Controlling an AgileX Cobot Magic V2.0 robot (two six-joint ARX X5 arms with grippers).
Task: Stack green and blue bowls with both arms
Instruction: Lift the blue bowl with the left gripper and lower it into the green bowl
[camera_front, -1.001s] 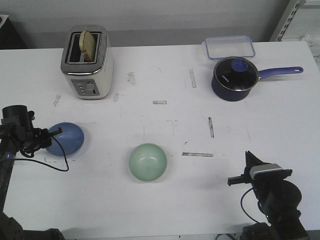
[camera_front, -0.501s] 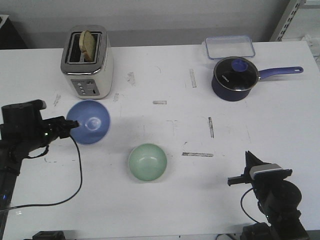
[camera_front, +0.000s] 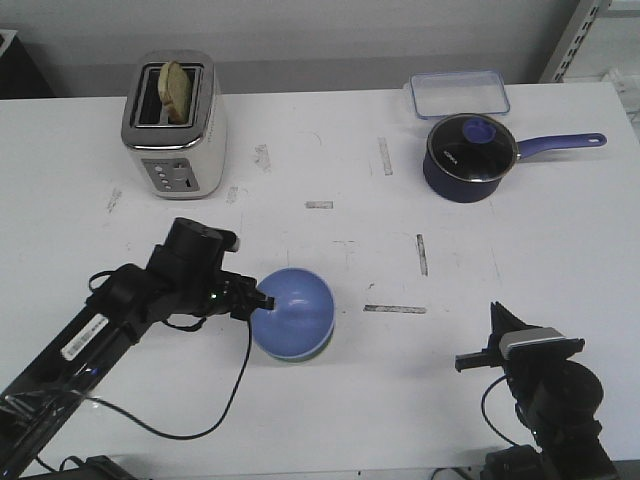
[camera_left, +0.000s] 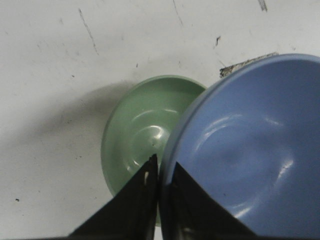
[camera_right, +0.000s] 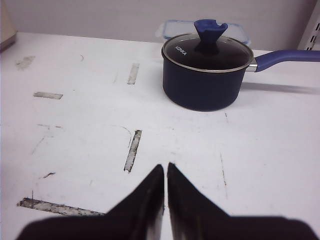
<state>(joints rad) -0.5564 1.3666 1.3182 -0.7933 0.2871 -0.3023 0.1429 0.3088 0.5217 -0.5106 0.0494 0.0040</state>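
Observation:
My left gripper (camera_front: 262, 301) is shut on the rim of the blue bowl (camera_front: 294, 311) and holds it over the green bowl, which shows in the front view only as a thin green edge (camera_front: 290, 357) under the blue one. In the left wrist view the blue bowl (camera_left: 250, 145) is pinched at my left gripper (camera_left: 161, 167) and overlaps the green bowl (camera_left: 137, 135) below it. My right gripper (camera_front: 497, 330) is shut and empty near the table's front right; in the right wrist view its tips (camera_right: 165, 170) are together over bare table.
A toaster (camera_front: 175, 125) with a slice of bread stands at the back left. A dark navy saucepan (camera_front: 470, 155) with a long handle and a clear lidded box (camera_front: 458, 93) stand at the back right. Worn tape marks dot the white table (camera_front: 400, 240).
My left arm lifted the blue bowl from the table's left side and carried it right, to over the green bowl. The right arm has not moved.

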